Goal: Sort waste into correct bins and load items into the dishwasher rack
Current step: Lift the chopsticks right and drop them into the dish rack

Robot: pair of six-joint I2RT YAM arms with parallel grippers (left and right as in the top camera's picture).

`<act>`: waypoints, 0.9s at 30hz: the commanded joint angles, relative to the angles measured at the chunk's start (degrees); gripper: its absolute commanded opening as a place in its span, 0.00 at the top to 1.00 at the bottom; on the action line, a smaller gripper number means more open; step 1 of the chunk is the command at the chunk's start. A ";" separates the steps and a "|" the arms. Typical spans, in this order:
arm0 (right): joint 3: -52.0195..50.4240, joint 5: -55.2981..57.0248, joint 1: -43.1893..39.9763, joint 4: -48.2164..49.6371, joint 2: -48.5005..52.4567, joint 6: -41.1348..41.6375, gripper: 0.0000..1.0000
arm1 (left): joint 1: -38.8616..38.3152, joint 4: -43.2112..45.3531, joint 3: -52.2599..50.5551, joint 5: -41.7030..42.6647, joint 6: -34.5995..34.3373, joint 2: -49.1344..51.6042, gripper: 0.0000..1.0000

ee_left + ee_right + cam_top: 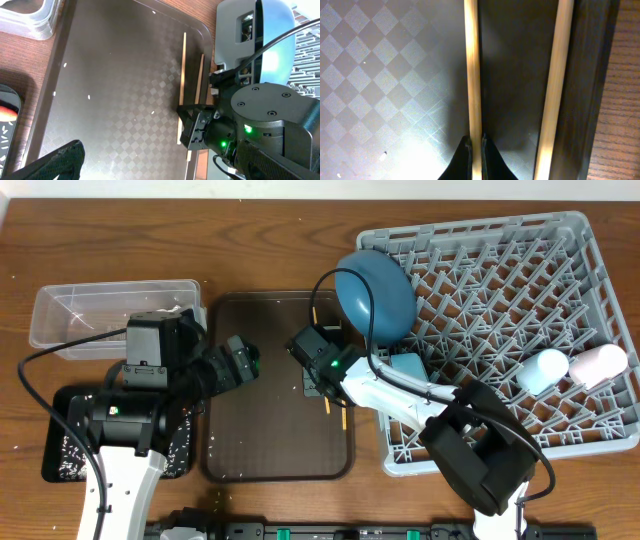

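Two thin wooden chopsticks (pixel 184 75) lie side by side along the right edge of the dark brown serving tray (pixel 270 420). My right gripper (pixel 320 370) is low over the tray and shut on the left chopstick (pixel 471 75); the other chopstick (pixel 555 85) lies free beside it. My left gripper (pixel 235 362) hovers open and empty over the tray's left part, with its fingers (pixel 160 167) spread wide. The grey dishwasher rack (pixel 500 270) holds the dark blue plate (pixel 375 290), a pale blue bowl (pixel 407 368), a light blue cup (pixel 540 370) and a pink cup (pixel 600 363).
The clear tub (pixel 110 315) stands at the back left. The black tray (pixel 55 455) lies front left, partly under my left arm, with white specks in it. A few white grains (pixel 90 97) lie on the brown tray.
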 commanded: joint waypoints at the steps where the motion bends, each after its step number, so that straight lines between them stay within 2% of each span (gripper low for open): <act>1: 1.62 -0.94 0.20 -0.59 1.62 -4.63 0.99 | 0.24 -0.13 0.33 -0.15 0.57 0.07 0.02; 9: 6.84 -0.72 0.98 -6.08 -4.66 -12.37 0.99 | 0.24 -0.15 0.33 -0.15 0.57 0.07 0.02; 12: 8.70 -0.74 0.96 -7.15 -10.01 -18.67 0.99 | 0.24 -0.15 0.33 -0.15 0.57 0.07 0.02; 17: 9.29 0.09 -0.15 -9.68 -18.80 -21.42 0.99 | 0.24 -0.15 0.33 -0.15 0.57 0.07 0.02; 21: 9.29 1.38 -4.96 -13.99 -25.64 -22.16 0.99 | 0.24 -0.15 0.33 -0.15 0.57 0.07 0.02; 27: 9.29 0.87 -18.01 -21.20 -31.61 -27.96 0.99 | 0.24 -0.15 0.33 -0.15 0.57 0.07 0.02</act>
